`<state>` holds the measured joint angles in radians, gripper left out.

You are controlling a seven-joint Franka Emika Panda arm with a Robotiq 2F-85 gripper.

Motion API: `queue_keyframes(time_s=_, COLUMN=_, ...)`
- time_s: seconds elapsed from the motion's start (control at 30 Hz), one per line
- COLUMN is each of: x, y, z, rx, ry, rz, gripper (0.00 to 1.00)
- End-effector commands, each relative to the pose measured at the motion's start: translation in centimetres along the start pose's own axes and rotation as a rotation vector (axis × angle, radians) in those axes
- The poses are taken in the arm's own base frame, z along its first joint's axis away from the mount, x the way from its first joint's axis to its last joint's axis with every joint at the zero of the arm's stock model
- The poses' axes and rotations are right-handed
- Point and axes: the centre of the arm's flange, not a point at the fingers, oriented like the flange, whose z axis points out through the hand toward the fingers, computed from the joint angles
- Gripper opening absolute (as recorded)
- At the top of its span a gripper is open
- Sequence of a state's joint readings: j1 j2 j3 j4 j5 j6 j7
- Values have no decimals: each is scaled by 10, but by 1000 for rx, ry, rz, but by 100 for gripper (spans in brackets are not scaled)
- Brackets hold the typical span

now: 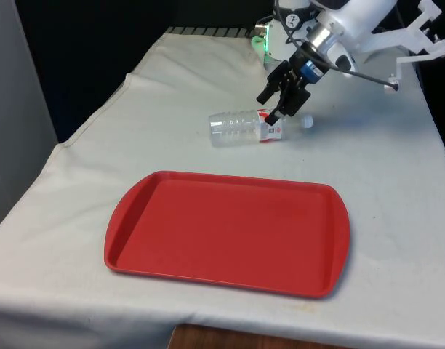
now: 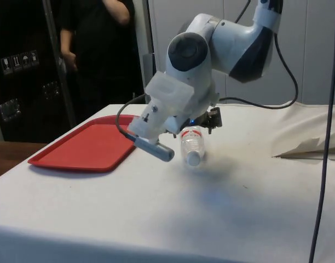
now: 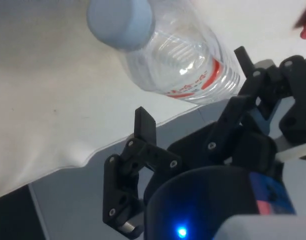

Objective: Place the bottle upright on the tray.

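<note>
A clear plastic bottle [image 1: 241,127] with a red-and-white label lies on its side on the white cloth, its pale cap [image 1: 307,122] pointing to the front view's right. It rests beyond the red tray [image 1: 230,225], which has nothing on it. My gripper [image 1: 273,109] hangs tilted just above the bottle's labelled end, open. In the wrist view the fingers [image 3: 144,125] stand spread, short of the bottle [image 3: 178,55], close to it but not closed on it. The side view has the bottle [image 2: 192,143] under my wrist, cap towards the camera, with the tray [image 2: 85,145] to the left of it.
A person [image 2: 91,44] in dark clothes stands behind the table's tray end in the side view. A black cable [image 2: 321,164] hangs down near the camera there. The cloth has a raised fold [image 2: 310,148] off to one side.
</note>
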<state>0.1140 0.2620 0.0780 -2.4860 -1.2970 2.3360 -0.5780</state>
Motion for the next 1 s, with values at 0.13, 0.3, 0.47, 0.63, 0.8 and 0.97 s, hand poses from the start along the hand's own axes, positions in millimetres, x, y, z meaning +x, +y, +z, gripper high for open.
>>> queue_keyframes(time_s=0.13, x=8, y=1, z=2, rx=-21, ry=-40, rz=15, gripper=100)
queue_keyframes(time_s=0.3, x=13, y=1, z=4, rx=-33, ry=-67, rz=20, gripper=100)
queue_keyframes(time_s=0.47, x=21, y=0, z=11, rx=-45, ry=-86, rz=24, gripper=100)
queue_keyframes(time_s=0.63, x=25, y=-1, z=15, rx=-48, ry=-98, rz=28, gripper=100)
queue_keyframes(time_s=0.8, x=26, y=-2, z=18, rx=-48, ry=-97, rz=25, gripper=100)
queue_keyframes(time_s=0.97, x=26, y=-3, z=19, rx=-43, ry=-95, rz=26, gripper=100)
